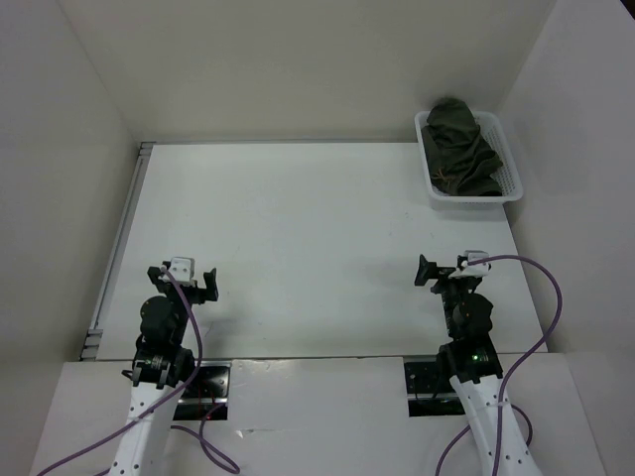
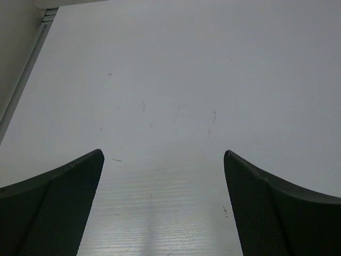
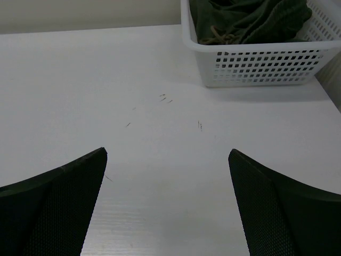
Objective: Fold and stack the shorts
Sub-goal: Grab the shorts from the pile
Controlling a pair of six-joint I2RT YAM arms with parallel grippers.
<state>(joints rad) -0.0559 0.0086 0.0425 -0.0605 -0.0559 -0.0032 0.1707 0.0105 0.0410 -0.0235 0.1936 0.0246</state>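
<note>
Olive-green shorts (image 1: 461, 149) are lying crumpled in the white mesh basket (image 1: 472, 201); your left gripper (image 2: 163, 156) and right gripper (image 3: 168, 152) are hovering spread wide, gripping nothing.

the shorts (image 1: 461, 149) lie bunched in the basket (image 1: 466, 201) at the far right corner of the surface (image 1: 298, 228), their lower layers hidden by its walls; the right wrist view's top edge cuts both off.

shorts (image 1: 461, 149) in basket (image 1: 474, 201) at table's (image 1: 298, 238) far right
</note>
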